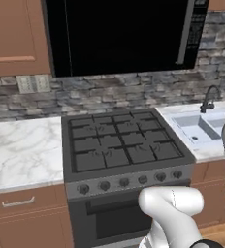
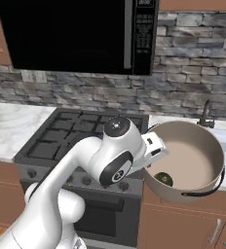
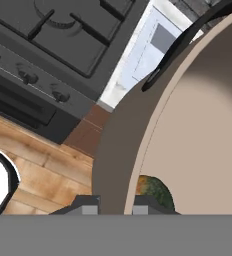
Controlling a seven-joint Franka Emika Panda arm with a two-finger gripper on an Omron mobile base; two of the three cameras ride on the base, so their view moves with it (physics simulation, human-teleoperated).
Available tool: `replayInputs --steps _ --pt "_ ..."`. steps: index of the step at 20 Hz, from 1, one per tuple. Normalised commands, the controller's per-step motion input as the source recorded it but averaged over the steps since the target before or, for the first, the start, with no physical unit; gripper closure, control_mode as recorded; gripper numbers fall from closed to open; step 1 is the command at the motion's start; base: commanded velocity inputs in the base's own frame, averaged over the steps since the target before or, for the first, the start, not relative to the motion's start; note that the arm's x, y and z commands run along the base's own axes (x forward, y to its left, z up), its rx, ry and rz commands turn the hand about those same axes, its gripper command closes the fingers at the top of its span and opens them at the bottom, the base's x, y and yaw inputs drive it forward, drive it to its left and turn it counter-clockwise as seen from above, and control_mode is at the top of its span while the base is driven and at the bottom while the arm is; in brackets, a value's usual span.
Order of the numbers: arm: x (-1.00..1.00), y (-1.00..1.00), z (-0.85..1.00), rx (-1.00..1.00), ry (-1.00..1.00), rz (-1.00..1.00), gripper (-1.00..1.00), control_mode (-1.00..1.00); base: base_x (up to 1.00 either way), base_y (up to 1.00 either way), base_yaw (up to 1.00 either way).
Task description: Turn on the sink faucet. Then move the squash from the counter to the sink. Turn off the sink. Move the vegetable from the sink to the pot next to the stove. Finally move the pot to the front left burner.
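Hand view shows our claw (image 3: 115,205) pinched on the pot (image 3: 188,125) rim; stiff, heavy, tilting, squash (image 3: 155,192) rolling inside.

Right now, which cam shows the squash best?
Right base view: the squash lies whole inside the lifted, tilted pot. Hand view catches part of it behind the pot wall by the fingertips. Left base view gives nothing usable.

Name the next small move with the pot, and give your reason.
Probably carry the pot left and set it on the stove front left burner. The gripper pinches its rim, it hangs tilted off the counter with the squash inside, and the grates are bare.
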Motion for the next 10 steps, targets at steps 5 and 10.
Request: replayInputs --steps 5,10 --pt "0.0 0.0 0.0 0.0 0.0 0.0 1.0 1.0 0.0 0.69 0.0" --pt "0.0 0.0 0.0 0.0 0.0 0.0 1.0 1.0 0.07 0.71 0.03"
